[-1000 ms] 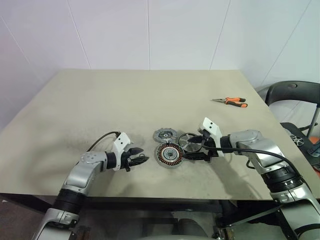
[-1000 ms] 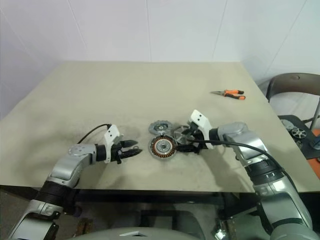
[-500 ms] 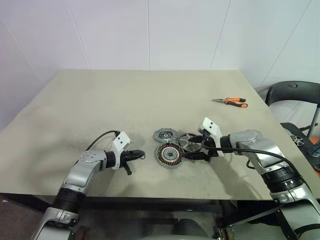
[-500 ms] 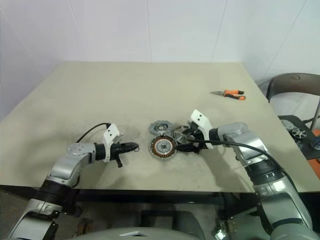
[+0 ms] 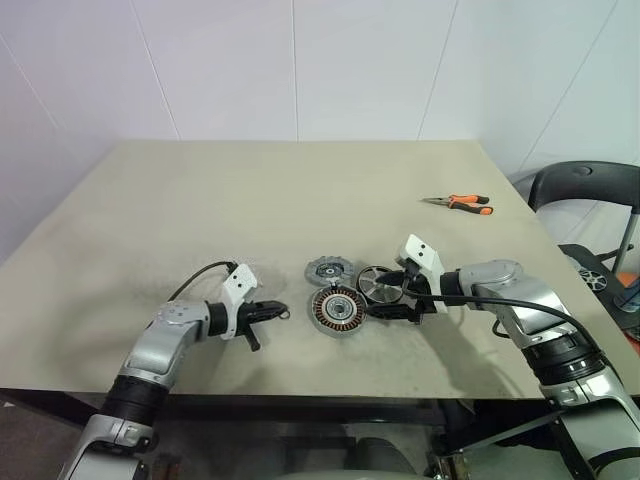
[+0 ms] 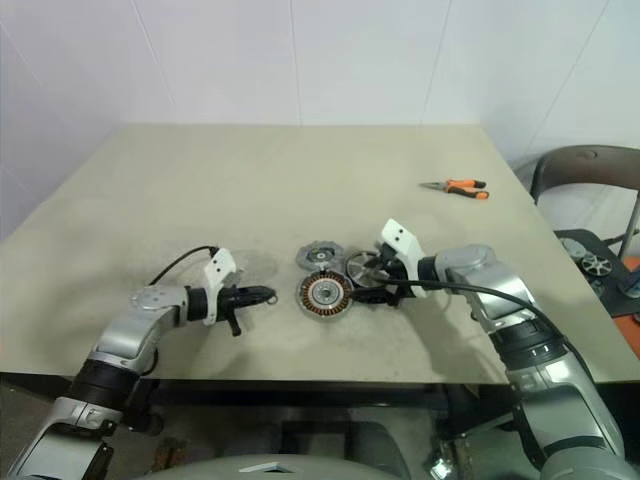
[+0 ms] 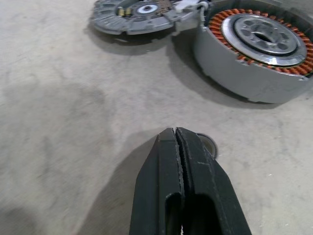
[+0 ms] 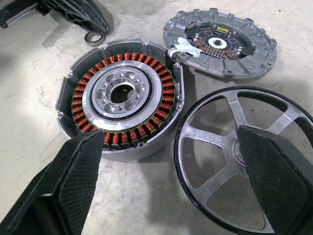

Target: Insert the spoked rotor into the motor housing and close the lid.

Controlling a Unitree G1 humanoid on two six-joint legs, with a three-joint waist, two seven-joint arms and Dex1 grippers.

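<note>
The shiny silver spoked rotor with its dark rim (image 8: 244, 161) lies flat on the beige counter (image 5: 300, 190), just beside the round housing ringed with copper coils (image 8: 122, 100). The dull grey notched lid (image 8: 220, 41) lies behind them. The right hand (image 5: 390, 296) stands wide around the rotor. The left hand (image 7: 181, 161) is pressed closed, empty, beside a small thin ring (image 7: 208, 144).

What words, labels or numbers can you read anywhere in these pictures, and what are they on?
No readable text anywhere.
The lid: small marks on its inner circuit ring, too small to read.
The motor housing, spoked rotor and pliers: no lettering visible.
</note>
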